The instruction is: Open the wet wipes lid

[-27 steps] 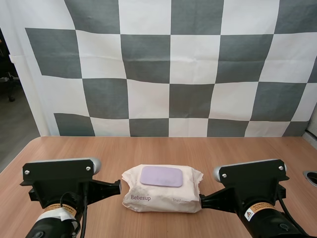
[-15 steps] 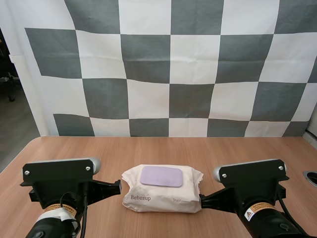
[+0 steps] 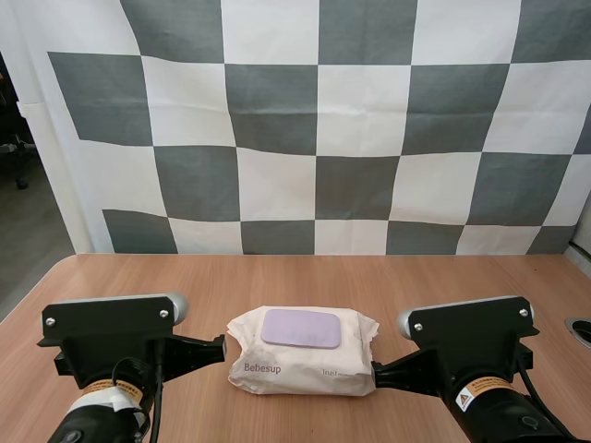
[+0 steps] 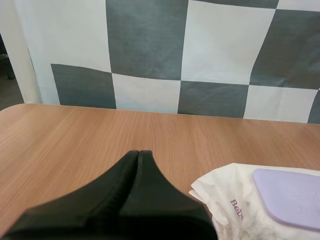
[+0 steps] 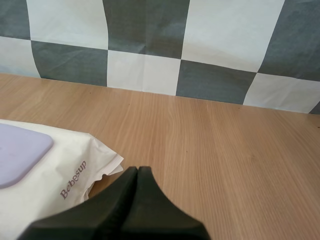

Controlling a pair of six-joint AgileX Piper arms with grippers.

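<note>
A cream pack of wet wipes (image 3: 303, 351) lies flat on the wooden table (image 3: 305, 277) between my two arms. Its lilac lid (image 3: 301, 329) sits closed on top. My left gripper (image 3: 220, 349) rests just left of the pack and my right gripper (image 3: 377, 371) just right of it. In the left wrist view my own gripper (image 4: 138, 153) is shut on nothing, one dark wedge beside the pack (image 4: 235, 200) and its lid (image 4: 290, 197). In the right wrist view my right gripper (image 5: 137, 170) is likewise shut, next to the pack's crimped end (image 5: 75, 170) and lid (image 5: 20, 152).
Bare wood stretches behind the pack to the table's far edge. A small dark round fitting (image 3: 580, 329) sits at the table's right edge.
</note>
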